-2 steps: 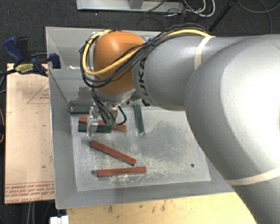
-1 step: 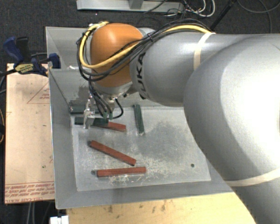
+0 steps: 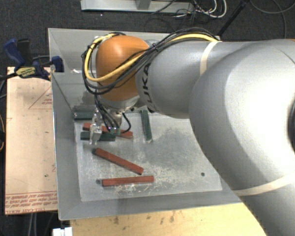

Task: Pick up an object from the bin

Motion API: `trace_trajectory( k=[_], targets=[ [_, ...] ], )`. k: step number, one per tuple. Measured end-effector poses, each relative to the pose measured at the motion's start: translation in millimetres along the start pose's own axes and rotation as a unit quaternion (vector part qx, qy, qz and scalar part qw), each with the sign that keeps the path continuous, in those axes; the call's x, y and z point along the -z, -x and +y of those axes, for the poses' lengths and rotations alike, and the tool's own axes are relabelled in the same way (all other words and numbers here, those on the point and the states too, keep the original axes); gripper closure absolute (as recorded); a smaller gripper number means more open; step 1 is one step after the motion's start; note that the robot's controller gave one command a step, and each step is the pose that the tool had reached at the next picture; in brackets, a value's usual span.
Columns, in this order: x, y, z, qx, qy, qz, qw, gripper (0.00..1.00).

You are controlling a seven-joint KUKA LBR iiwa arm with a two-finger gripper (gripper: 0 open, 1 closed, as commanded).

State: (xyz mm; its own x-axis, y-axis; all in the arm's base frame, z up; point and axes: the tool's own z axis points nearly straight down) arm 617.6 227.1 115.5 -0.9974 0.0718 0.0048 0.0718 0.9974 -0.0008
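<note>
Here, the likeliest thing to be picked is a small knot of pieces at the left middle of the bin (image 3: 65,146). It is made up of a short dark green bar (image 3: 107,137) lying flat, a small red piece (image 3: 126,134) touching its right end, and another red scrap (image 3: 88,127) just to the left. The gripper (image 3: 99,130) stands low over this knot and points almost straight down, probably so it can meet the flat pieces from above. I cannot tell whether it is released or clenched, or whether anything is in it, because the pieces and the tool overlap from this angle. As the pieces touch one another, taking only one could be awkward.

Just beyond the knot, towards the far left, lies a dark grey block (image 3: 82,113). To the right a slim dark green stick (image 3: 146,126) lies flat on the floor, running near to far, apart from the others. Nearer, two reddish-brown sticks lie flat and well clear: a slanted one (image 3: 118,161) and one running left to right (image 3: 128,180) close to the near wall. Lying singly on bare floor, they look like the easier grabs.

Above the gripper sits the orange cover (image 3: 115,63) with yellow and black cables (image 3: 92,75) looped round it. The big grey arm (image 3: 226,97) reaches in from the right and hides the right side of the bin.
</note>
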Motion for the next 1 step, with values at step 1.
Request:
trace_trajectory(
  k=[1],
  targets=[
    [61.3, 11.5, 2.3, 0.014, 0.000, -0.0014, 0.9999, 1.00]
  ],
)
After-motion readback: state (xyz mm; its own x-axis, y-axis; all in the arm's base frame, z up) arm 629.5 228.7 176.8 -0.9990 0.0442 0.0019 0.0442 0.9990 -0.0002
